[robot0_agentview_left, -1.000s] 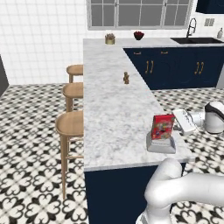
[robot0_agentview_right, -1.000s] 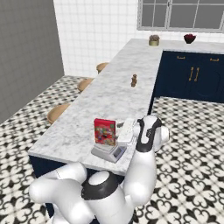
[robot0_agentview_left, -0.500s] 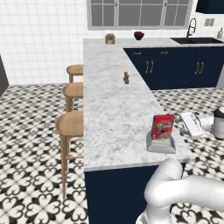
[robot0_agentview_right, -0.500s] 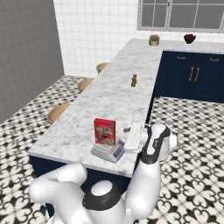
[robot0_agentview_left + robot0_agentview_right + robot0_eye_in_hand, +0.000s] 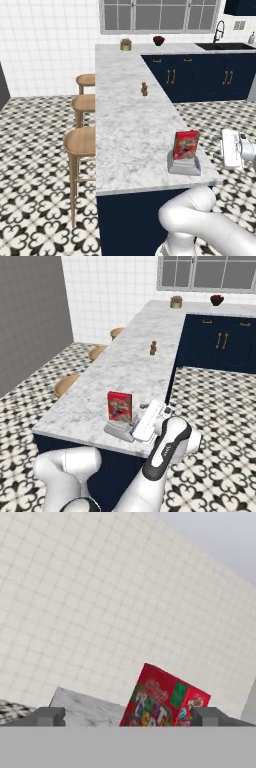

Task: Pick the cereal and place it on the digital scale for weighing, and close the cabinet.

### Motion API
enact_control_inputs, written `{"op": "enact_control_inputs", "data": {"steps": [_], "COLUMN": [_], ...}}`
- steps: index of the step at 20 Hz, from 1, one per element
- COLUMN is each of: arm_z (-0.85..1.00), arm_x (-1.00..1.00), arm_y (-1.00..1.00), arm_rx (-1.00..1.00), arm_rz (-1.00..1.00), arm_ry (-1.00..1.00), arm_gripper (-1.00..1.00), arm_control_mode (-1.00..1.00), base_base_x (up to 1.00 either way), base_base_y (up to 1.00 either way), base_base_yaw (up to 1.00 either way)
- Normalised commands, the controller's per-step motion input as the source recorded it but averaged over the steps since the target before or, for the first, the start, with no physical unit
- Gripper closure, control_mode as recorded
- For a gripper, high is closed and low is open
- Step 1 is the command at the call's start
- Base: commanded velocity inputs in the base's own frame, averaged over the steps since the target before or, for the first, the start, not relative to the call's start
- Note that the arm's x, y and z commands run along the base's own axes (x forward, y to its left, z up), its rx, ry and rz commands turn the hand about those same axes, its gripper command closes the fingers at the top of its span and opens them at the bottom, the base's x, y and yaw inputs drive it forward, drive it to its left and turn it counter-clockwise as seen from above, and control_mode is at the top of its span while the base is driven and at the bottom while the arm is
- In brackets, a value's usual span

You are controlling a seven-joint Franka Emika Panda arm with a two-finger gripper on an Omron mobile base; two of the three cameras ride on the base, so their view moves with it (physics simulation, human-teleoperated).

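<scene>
The cereal (image 5: 186, 145) (image 5: 120, 406) is a small red box with cartoon print, standing upright on the digital scale (image 5: 184, 167) (image 5: 115, 430), a low grey square at the near end of the marble counter (image 5: 130, 125). My gripper (image 5: 226, 148) (image 5: 142, 419) hovers just off the counter's right edge, level with the box, jaws open and empty. In the hand view the cereal (image 5: 165, 699) stands ahead between the spread fingertips (image 5: 50, 717), apart from both. No open cabinet is in view.
A small brown pepper mill (image 5: 144, 89) stands mid-counter. A plant pot (image 5: 125, 44) and a black bowl with red contents (image 5: 159, 40) sit at the far end. Wooden stools (image 5: 82, 142) line the counter's left side. Navy brass-handled drawers (image 5: 200, 75) and patterned floor lie to the right.
My hand has drawn back to the right, away from the cereal and off the counter's edge, jaws staying open. The box stays on the scale.
</scene>
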Motion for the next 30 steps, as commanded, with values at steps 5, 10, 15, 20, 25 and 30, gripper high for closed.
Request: {"op": "enact_control_inputs", "data": {"steps": [5, 10, 15, 20, 25, 30], "arm_z": [0.91, 0.95, 0.84, 0.62, 0.6, -0.29], "arm_x": [-0.41, -0.29, -0.37, -0.23, -0.11, -0.07], "arm_y": [0.31, 0.35, 0.41, 0.44, 0.08, 0.03], "arm_rx": [-0.09, 0.11, 0.21, 0.04, -0.04, -0.1], "arm_rz": [-0.27, -0.39, -0.33, -0.29, -0.23, -0.08], "arm_ry": [-0.01, 0.3, 0.37, 0.51, 0.55, 0.1], "arm_gripper": [-1.0, -1.0, -1.0, -1.0, -1.0, -1.0], "arm_control_mode": [-1.0, -1.0, -1.0, -1.0, -1.0, -1.0], "base_base_x": [0.0, 0.0, 0.0, 0.0, 0.0, 0.0], "base_base_y": [0.0, 0.0, 0.0, 0.0, 0.0, 0.0], "base_base_yaw": [0.0, 0.0, 0.0, 0.0, 0.0, 0.0]}}
